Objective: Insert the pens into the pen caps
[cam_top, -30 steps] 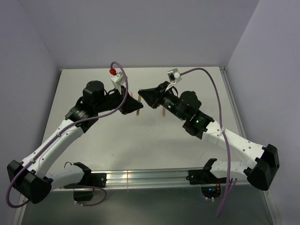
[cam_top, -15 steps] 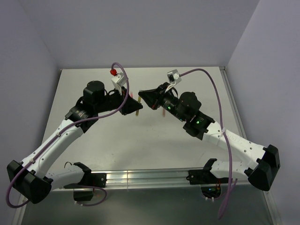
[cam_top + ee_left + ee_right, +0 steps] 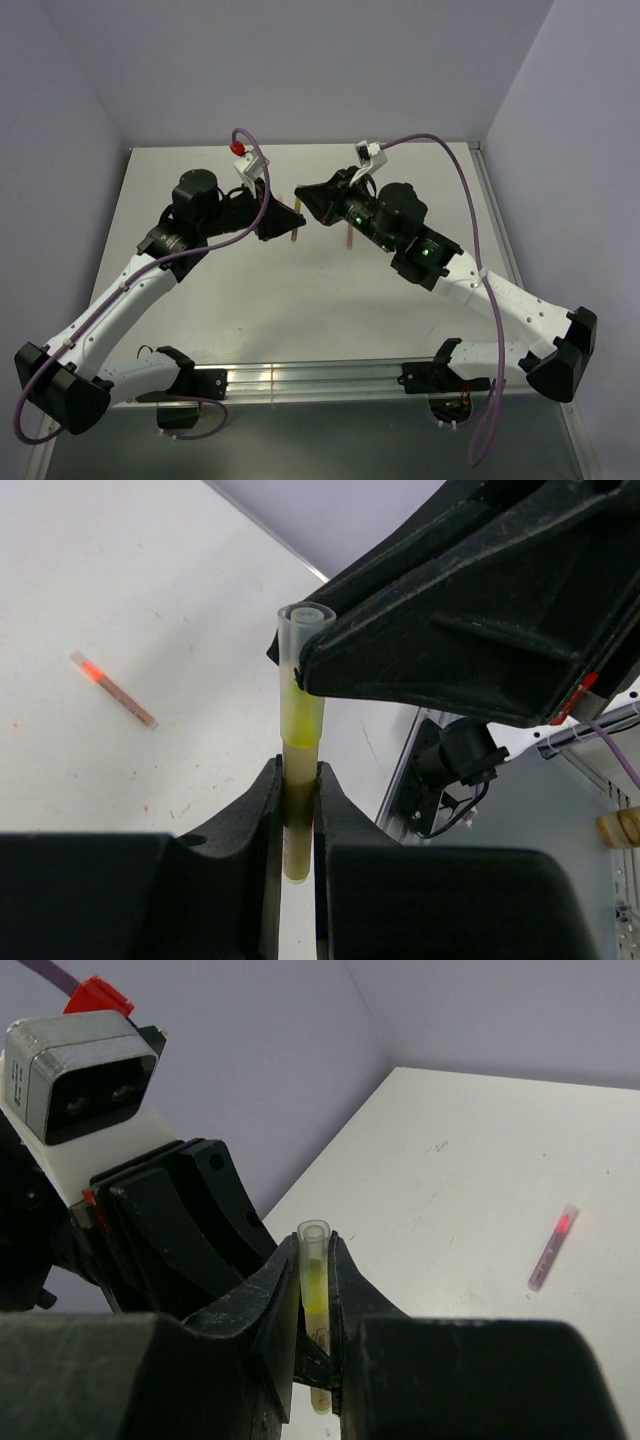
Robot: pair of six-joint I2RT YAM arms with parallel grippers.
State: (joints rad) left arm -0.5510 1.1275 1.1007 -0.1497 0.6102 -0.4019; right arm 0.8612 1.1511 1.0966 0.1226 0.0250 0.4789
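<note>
Both grippers meet above the middle of the table (image 3: 200,190). My left gripper (image 3: 297,770) is shut on a yellow-olive pen (image 3: 297,805) that stands upright between its fingers. A pale, see-through pen cap (image 3: 300,645) sits over the pen's top end. My right gripper (image 3: 316,1245) is shut on that cap (image 3: 313,1250), and the pen's lower end (image 3: 320,1400) sticks out below its fingers. From above, the left gripper (image 3: 288,222) and right gripper (image 3: 301,198) nearly touch tip to tip, with the pen (image 3: 295,237) hanging under them. A red pen (image 3: 112,689) lies flat on the table.
A second red pen shows on the table in the right wrist view (image 3: 552,1247) and by the left gripper from above. Purple cables (image 3: 455,185) loop over both arms. A metal rail (image 3: 300,378) runs along the near edge, and walls close in the back and sides.
Both grippers have risen slightly with the pen and cap still held. The right wrist has risen and its cable arcs higher.
</note>
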